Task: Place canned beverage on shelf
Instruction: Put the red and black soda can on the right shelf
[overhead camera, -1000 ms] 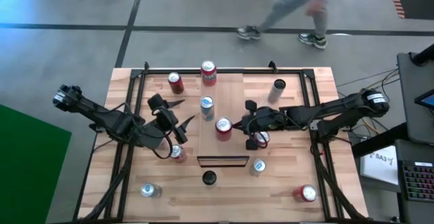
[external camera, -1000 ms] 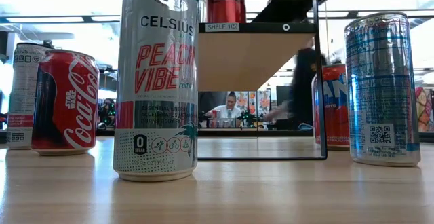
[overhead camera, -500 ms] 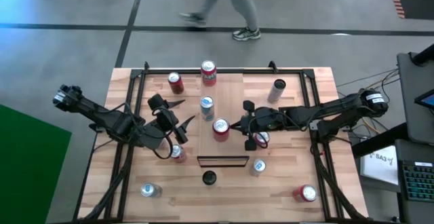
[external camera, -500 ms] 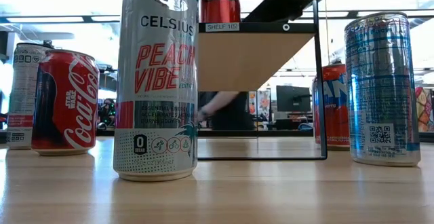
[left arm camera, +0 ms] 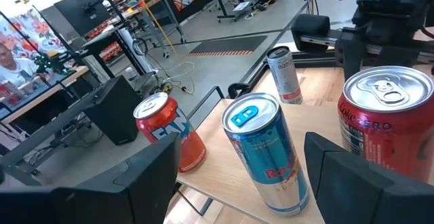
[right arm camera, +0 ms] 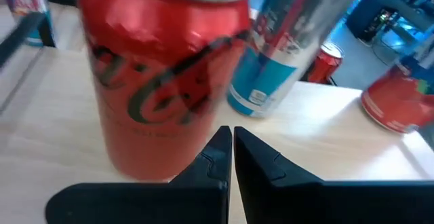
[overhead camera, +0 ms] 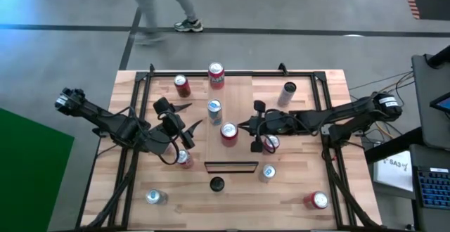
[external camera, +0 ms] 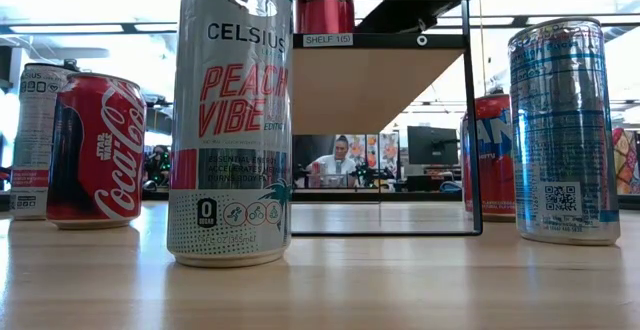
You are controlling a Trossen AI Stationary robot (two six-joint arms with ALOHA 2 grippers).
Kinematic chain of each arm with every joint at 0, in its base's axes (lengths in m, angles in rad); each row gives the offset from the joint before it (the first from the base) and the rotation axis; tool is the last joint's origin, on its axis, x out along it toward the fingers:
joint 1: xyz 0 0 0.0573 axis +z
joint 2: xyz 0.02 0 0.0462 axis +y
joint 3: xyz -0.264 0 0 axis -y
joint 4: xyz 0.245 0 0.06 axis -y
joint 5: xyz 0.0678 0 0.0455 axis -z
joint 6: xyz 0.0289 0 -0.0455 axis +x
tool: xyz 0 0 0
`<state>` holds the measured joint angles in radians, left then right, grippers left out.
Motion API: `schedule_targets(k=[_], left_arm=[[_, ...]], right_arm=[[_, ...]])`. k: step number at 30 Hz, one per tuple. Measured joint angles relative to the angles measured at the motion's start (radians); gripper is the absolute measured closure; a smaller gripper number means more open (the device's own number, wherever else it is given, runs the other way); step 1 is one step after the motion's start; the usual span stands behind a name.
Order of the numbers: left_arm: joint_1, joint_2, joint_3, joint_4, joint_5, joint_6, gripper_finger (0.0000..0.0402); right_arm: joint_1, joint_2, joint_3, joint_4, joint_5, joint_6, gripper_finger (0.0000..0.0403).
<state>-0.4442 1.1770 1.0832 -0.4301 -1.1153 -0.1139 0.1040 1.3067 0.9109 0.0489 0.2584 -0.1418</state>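
**Even light up top, backlit and blurred down low**

You get flat, bright overhead light on the table (overhead camera: pixel 295 190); shadows short and soft. Low view is backlit: ceiling lights blow out, near Celsius can (external camera: pixel 230 120) sharp, room behind soft. Right wrist view: red Coke can (right arm camera: pixel 169 75) motion-blurred. Left wrist view crisp, edges bowed.

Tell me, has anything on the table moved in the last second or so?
The red can on the shelf has slid a little toward the left arm's side, with the shut right gripper following beside it, seemingly pushing. The left gripper stayed open where it was, and the other cans did not move. Beyond the table a person walked past.
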Motion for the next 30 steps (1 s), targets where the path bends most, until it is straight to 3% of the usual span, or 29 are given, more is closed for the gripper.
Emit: schedule_targets(k=[30], left_arm=[[0.0,0.0,0.0,0.0,0.0,0.004,0.0122]], right_arm=[[0.017,0.089,0.0,0.15,-0.193,-0.055,0.0394]])
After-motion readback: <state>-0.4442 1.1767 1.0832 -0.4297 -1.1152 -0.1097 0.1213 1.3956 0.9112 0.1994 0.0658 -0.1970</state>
